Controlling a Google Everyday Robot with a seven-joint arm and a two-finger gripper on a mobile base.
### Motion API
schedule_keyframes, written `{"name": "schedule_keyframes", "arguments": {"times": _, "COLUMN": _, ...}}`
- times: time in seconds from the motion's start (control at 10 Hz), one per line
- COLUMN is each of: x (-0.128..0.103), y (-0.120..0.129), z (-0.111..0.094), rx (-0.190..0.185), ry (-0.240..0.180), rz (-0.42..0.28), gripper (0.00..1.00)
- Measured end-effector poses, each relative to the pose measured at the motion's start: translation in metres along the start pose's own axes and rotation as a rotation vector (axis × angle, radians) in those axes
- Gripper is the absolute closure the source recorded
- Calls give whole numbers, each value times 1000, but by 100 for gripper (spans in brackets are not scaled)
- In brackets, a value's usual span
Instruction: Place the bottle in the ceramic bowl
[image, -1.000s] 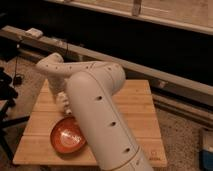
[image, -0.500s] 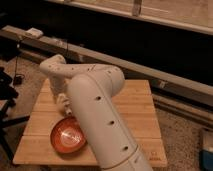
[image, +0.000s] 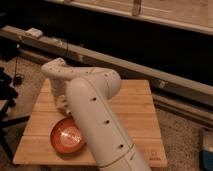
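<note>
The ceramic bowl (image: 66, 135) is a glossy orange-red round dish with a lighter centre. It sits on the front left part of the wooden table (image: 135, 107). My white arm (image: 95, 115) reaches from the lower front across the table and bends down at the left. The gripper (image: 62, 102) hangs at its end, just behind the bowl's far rim and a little above the table. A pale whitish shape shows at the gripper's lower end. I cannot tell whether it is the bottle. No bottle shows anywhere else on the table.
A long pale rail (image: 125, 62) runs behind the table from upper left to right. Dark stand legs (image: 7, 107) are at the far left. The floor around is speckled, with a bluish box (image: 207, 152) at the lower right edge.
The arm's bend has shifted slightly right and down, and the gripper has come a little nearer the bowl. The bowl has not moved.
</note>
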Motion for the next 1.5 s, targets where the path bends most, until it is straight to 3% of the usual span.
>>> {"name": "schedule_keyframes", "arguments": {"times": 0.2, "x": 2, "y": -5, "z": 8, "rx": 20, "ry": 16, "rz": 0, "gripper": 48}}
{"name": "schedule_keyframes", "arguments": {"times": 0.4, "x": 11, "y": -3, "z": 5, "rx": 34, "ry": 17, "rz": -14, "gripper": 70}}
{"name": "schedule_keyframes", "arguments": {"times": 0.7, "x": 28, "y": -7, "z": -27, "rx": 39, "ry": -26, "rz": -36, "gripper": 97}}
{"name": "schedule_keyframes", "arguments": {"times": 1.1, "x": 75, "y": -17, "z": -90, "rx": 57, "ry": -76, "rz": -70, "gripper": 100}}
{"name": "schedule_keyframes", "arguments": {"times": 1.3, "x": 108, "y": -14, "z": -95, "rx": 59, "ry": -72, "rz": -88, "gripper": 100}}
{"name": "schedule_keyframes", "arguments": {"times": 1.5, "x": 138, "y": 1, "z": -86, "rx": 45, "ry": -45, "rz": -101, "gripper": 100}}
